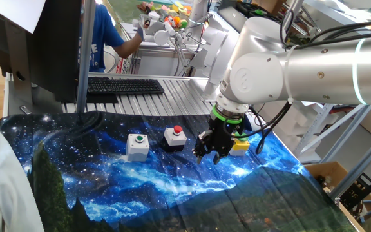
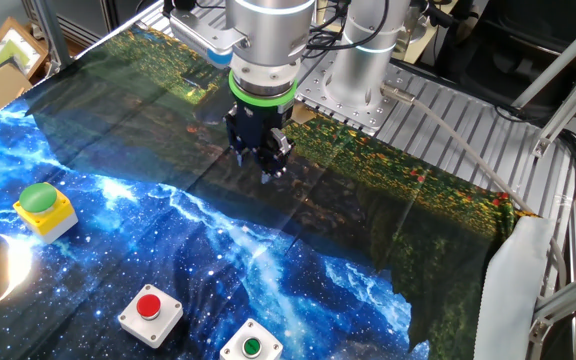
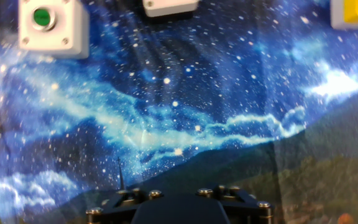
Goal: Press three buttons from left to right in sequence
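Three button boxes sit in a row on the galaxy-print cloth. The grey-white box with a green cap [image 1: 137, 144] is on the left. The black-and-white box with a red cap [image 1: 174, 136] is in the middle. The yellow box [image 1: 240, 147] is on the right, partly hidden behind my gripper [image 1: 209, 153]. The gripper hangs above the cloth in front of the row, between the red-cap box and the yellow box, touching none. The hand view shows the green-cap box [image 3: 47, 25], the red-cap box's lower edge [image 3: 169, 6] and the yellow box's corner [image 3: 356, 14]. The fingertips are apart.
A black keyboard [image 1: 122, 85] lies on the ribbed metal tabletop behind the cloth. A monitor [image 1: 40, 45] stands at the back left. A person works at the far back. The arm's base [image 2: 353, 70] is mounted at the table's edge.
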### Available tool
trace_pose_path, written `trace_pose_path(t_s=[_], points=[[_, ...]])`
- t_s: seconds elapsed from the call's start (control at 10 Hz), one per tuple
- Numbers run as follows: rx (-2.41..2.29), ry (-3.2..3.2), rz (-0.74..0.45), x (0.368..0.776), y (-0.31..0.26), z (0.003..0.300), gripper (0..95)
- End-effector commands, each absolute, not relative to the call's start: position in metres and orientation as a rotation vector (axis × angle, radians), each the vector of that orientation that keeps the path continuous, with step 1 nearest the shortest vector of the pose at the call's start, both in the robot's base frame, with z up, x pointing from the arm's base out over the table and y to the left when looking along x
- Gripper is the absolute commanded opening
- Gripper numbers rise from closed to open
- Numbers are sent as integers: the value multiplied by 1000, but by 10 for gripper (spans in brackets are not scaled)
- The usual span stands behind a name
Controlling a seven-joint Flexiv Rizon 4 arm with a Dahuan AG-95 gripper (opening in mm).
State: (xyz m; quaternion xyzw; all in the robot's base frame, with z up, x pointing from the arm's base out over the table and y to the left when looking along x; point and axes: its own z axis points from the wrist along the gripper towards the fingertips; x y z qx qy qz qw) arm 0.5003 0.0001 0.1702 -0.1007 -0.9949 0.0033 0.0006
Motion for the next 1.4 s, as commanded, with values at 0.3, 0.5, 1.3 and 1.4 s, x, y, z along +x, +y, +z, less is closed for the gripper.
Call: trace_pose_path(t_s=[0.3, 0.5, 1.3, 1.4], points=[[-307, -3125, 11, 500, 0, 170, 0], [-304, -3125, 12, 500, 0, 170, 0], [-306, -3125, 12, 500, 0, 170, 0], [-308, -3125, 12, 500, 0, 170, 0]])
